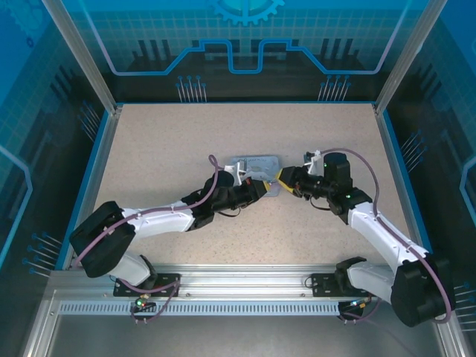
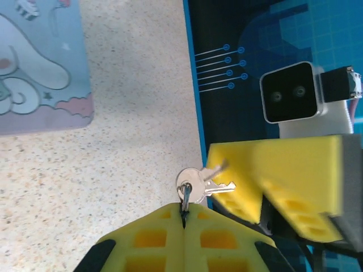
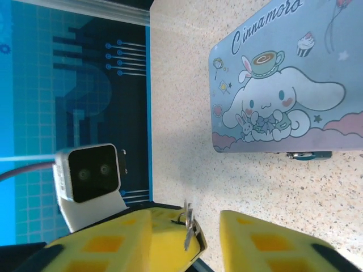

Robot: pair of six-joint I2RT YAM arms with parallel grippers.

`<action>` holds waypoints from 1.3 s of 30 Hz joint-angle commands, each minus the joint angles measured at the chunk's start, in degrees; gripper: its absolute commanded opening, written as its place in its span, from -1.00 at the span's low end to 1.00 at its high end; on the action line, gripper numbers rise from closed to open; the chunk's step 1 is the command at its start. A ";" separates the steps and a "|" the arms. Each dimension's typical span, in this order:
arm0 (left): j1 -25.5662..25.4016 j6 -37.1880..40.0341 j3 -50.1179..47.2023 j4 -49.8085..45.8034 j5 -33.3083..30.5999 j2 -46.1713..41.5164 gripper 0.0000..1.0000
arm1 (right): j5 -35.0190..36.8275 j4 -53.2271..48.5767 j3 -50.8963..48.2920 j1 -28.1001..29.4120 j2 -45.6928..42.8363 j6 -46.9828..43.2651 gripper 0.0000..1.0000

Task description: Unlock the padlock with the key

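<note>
Yellow fingers of the left tool (image 2: 184, 218) are pressed tightly together on the ring of the key (image 2: 195, 184), so the silver key is held in the air well above the desk (image 1: 163, 149); its blade is touched by one finger of the right tool (image 3: 211, 224), whose fingers are parted with a clear gap, and nothing is seen to be gripped by them.

The padlock (image 3: 309, 154) is judged to be the small dark metal piece lying at the near edge of the pale blue tin (image 3: 283, 85), though it is too small for certainty; it is well apart from both tools.

The task is judged to be at an early stage; the key is secured, but the padlock is not yet held, and the key is not yet inserted or turned.

From the left wrist the key is shown flat, with head, blade and pinched ring plainly read; from the right wrist it is shown edge-on as a thin sliver, while the tin's whole picture and the supposed padlock are given; from the top both tools are seen meeting beside the tin, the key being too small to be made out.
</note>
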 commanded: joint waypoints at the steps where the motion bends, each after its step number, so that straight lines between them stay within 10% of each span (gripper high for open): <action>1: 0.11 2.64 -0.45 0.31 -1.55 -1.10 -1.00 | -1.54 -1.48 -1.04 -2.07 -2.14 -0.43 -0.11; 39: 0.07 1.33 1.68 1.67 -0.54 -0.70 -1.00 | 0.86 5.88 1.52 5.00 3.79 2.10 -0.58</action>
